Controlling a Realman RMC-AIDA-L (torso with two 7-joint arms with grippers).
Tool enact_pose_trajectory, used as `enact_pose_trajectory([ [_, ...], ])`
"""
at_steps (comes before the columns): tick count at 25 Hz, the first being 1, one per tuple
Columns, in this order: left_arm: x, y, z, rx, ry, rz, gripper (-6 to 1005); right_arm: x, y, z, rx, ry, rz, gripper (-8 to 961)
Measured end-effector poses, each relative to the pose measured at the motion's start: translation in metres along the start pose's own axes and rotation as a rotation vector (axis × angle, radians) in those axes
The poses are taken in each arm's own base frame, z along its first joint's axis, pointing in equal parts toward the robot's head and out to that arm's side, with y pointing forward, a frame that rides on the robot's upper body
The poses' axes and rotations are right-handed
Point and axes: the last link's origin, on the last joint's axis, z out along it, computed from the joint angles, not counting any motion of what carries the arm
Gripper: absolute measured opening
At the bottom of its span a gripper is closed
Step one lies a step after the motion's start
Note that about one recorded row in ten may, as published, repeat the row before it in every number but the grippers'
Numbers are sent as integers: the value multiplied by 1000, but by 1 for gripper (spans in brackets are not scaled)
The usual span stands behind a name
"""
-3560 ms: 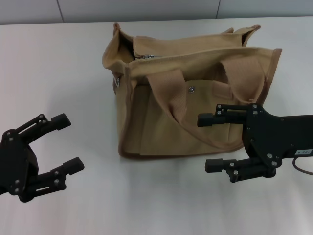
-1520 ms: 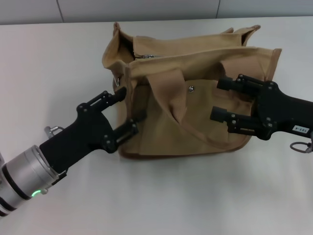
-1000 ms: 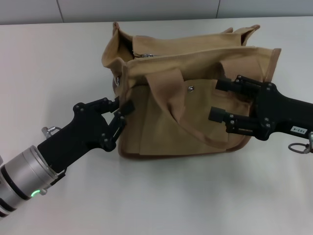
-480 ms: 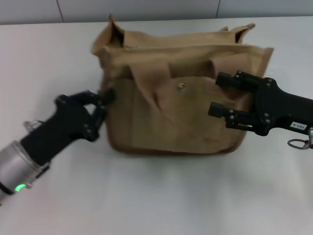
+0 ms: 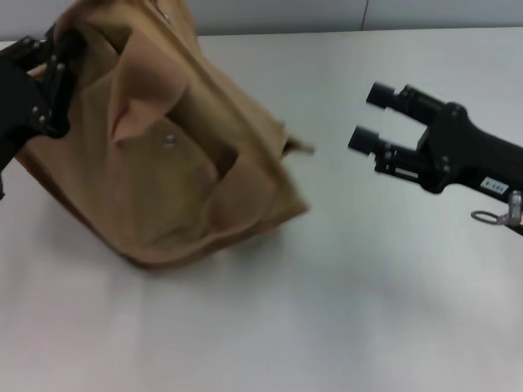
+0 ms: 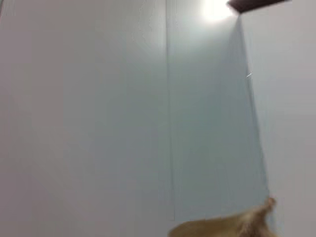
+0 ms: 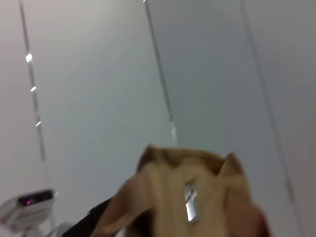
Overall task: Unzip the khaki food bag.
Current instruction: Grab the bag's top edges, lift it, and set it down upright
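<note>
Left gripper [image 5: 51,77], closed on a top corner of the khaki food bag [image 5: 163,155], holds it tilted at the table's [image 5: 368,310] far left. Right gripper [image 5: 372,118], open and empty, hovers well apart at right. Step: positioning; next, locate and grasp the zipper pull.

This looks like a lab or test room rather than a home. A plain white table [image 5: 368,310] fills the head view, and behind its far edge stands a pale grey panelled wall [image 5: 270,15] with thin vertical seams. Above the table, both wrist views show the same bare panelling [image 6: 98,108].
</note>
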Motion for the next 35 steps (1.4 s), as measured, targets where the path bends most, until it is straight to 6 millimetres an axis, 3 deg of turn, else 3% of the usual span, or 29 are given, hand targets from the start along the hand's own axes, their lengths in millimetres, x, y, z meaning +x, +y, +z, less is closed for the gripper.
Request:
enact_pose_trajectory([
  [3, -4, 9, 5, -45, -3, 3, 56, 0, -1, -1, 37, -46, -9, 745],
  [10, -44, 62, 22, -192, -116, 1, 58, 6, 2, -6, 146, -137, -142, 742],
  [21, -63, 81, 22, -171, -189, -12, 61, 50, 16, 5, 260, 9, -505, 736],
  [26, -64, 82, 28, -182, -194, -15, 62, 70, 24, 22, 260, 93, -583, 734],
  [35, -66, 84, 35, -203, -202, -17, 65, 71, 22, 41, 306, 90, -555, 729],
])
